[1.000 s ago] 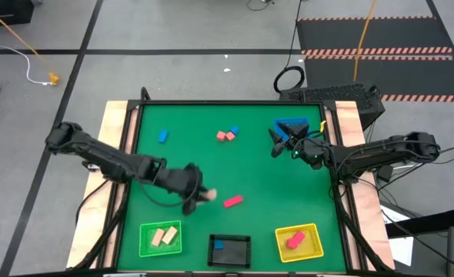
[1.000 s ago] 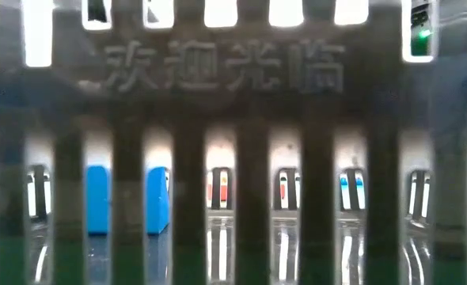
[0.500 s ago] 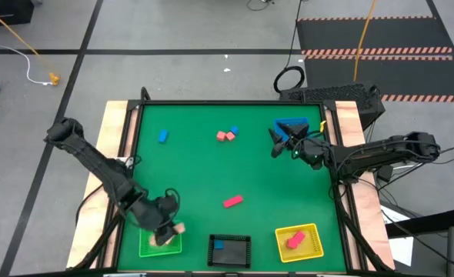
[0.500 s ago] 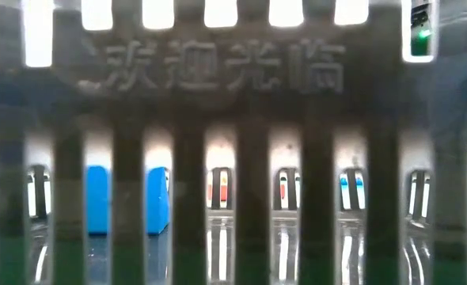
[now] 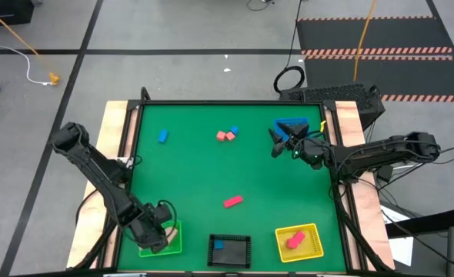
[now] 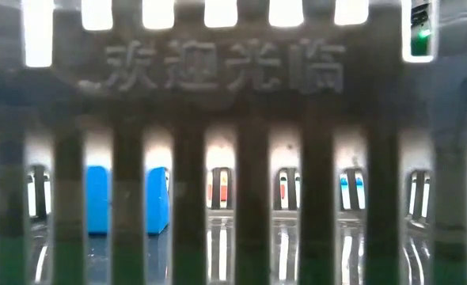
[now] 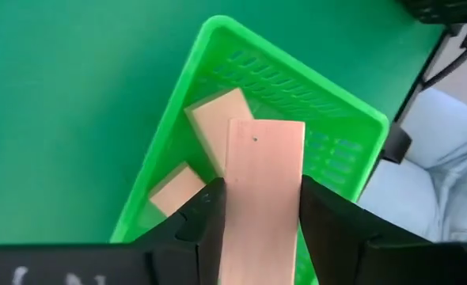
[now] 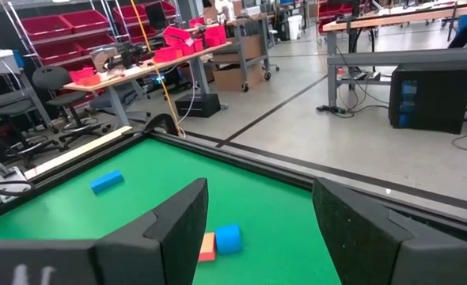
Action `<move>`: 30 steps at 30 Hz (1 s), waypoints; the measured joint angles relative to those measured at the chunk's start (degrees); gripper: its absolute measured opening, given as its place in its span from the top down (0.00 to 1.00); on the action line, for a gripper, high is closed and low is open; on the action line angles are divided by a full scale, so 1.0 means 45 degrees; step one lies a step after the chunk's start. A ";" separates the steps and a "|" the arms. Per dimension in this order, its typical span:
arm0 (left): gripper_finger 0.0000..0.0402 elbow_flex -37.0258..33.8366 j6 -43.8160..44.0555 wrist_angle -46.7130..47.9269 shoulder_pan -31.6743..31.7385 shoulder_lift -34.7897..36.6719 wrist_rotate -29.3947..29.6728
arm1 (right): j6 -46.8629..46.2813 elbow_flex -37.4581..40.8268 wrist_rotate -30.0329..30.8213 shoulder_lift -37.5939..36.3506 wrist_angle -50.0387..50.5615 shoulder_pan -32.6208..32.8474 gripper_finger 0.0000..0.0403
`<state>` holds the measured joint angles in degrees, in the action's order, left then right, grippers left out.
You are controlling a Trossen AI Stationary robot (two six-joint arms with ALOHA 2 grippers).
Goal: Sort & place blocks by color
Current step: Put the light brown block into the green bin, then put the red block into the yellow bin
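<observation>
My left gripper hangs over the green mesh tray at the table's near left, shut on a tan wooden bar. Two tan blocks lie in that tray. A red block, a blue block and a cluster of two red blocks and a blue one lie on the green table. A blue block sits in the black tray, two red ones in the yellow tray. My right gripper waits open by the flat blue tray. My left gripper pinches the tan wooden bar between its two fingers, gripping its long side faces. The fingers lie along the bar and come from above. The bar is lifted clear over the green tray, its free end sticking out past the fingertips.
The black tray stands against the low camera and fills the low view with its mesh wall. The table has wooden side rails. Open green surface lies in the table's middle.
My left gripper has carried the tan bar from the table's middle toward the near left corner and now hangs over the green tray, still shut on it. The right arm has kept still.
</observation>
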<state>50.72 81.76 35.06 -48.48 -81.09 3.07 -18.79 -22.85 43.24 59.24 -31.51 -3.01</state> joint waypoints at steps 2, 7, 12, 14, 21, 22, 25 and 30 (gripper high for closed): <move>0.59 0.0005 0.0111 -0.0063 0.0078 -0.0144 -0.0003 | -0.0002 0.0003 0.0003 0.0005 -0.0005 0.0000 0.45; 0.48 0.0005 0.0359 -0.0248 0.0261 -0.0203 0.0005 | -0.0004 0.0005 0.0001 0.0000 0.0000 0.0000 0.45; 0.45 0.0005 0.0216 -0.0539 0.0566 0.0233 0.0243 | -0.0001 0.0005 0.0004 0.0005 0.0004 0.0000 0.45; 0.45 0.0005 -0.0132 -0.0602 0.0712 0.0531 0.0752 | -0.0001 0.0005 0.0003 0.0005 0.0007 0.0000 0.45; 0.45 0.0015 -0.4461 -0.1625 0.1595 0.1368 0.4288 | 0.0000 0.0005 0.0005 0.0005 0.0005 0.0000 0.45; 0.45 0.0015 -0.5299 -0.1844 0.1737 0.1365 0.4943 | 0.0000 0.0005 0.0005 0.0005 0.0005 0.0000 0.45; 0.45 0.0019 -0.7706 -0.2752 0.2411 0.1095 0.6083 | 0.0000 0.0005 0.0001 0.0005 0.0005 0.0000 0.45; 0.45 0.0017 -0.9905 -0.3997 0.3901 0.0008 0.6283 | 0.0000 0.0005 0.0004 0.0005 0.0005 0.0000 0.45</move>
<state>50.80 37.19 17.07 -30.93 -81.05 31.34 -18.79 -22.83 43.26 59.27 -31.48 -3.01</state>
